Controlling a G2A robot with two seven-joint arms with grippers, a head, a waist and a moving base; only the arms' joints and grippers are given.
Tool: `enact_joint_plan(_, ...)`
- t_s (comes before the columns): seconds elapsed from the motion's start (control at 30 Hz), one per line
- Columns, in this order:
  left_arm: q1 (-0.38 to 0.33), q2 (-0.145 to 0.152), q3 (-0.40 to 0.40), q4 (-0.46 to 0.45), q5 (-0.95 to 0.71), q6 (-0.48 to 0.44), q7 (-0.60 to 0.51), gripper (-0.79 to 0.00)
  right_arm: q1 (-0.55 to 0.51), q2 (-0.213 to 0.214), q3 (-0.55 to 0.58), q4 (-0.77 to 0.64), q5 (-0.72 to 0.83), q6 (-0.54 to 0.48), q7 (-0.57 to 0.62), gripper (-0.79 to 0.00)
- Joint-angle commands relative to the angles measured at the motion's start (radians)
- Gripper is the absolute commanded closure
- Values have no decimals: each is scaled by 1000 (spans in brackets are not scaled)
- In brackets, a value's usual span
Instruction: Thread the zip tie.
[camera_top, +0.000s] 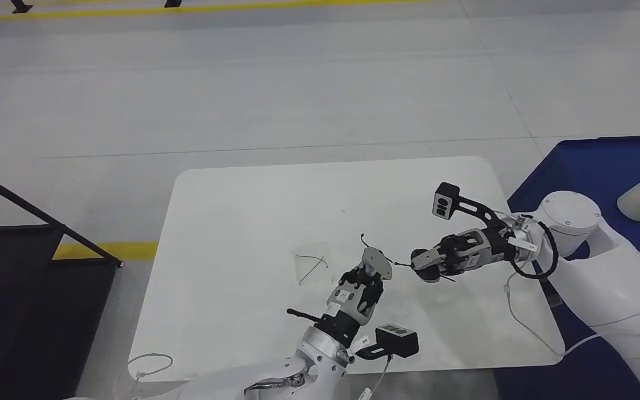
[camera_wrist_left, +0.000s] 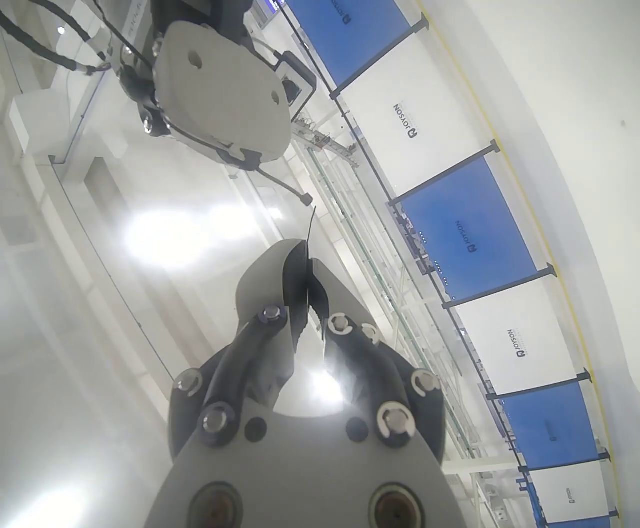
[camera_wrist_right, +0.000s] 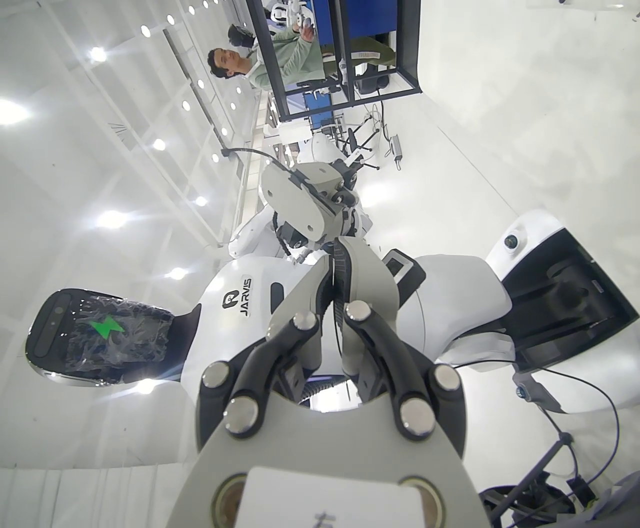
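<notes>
We are finding the left gripper (camera_wrist_left: 306, 262) pinched shut on the thin black plastic zip tie (camera_wrist_left: 309, 227), its tail tip pointing toward upper frame. The right gripper (camera_wrist_right: 336, 250), also closed on a second tie, is presenting the head (camera_wrist_left: 306, 199) just beyond that tip, nearly in line. Two loose dark strands are lying mid-frame on the white counter (camera_top: 240, 230), well apart.

White table (camera_top: 230, 210), left tool (camera_top: 378, 260) close to right tool (camera_top: 417, 264), thin strands (camera_top: 312, 263) lying nearby
</notes>
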Motion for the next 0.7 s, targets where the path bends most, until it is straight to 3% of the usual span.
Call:
enact_joint_plan(0.0,-4,0,0,0,0,-4,11,0,-2,-1,3,-1,-1,1,1,0)
enact_joint_plan(0.67,-15,0,0,0,0,-1,19,0,14,-15,6,9,-29,23,8,0)
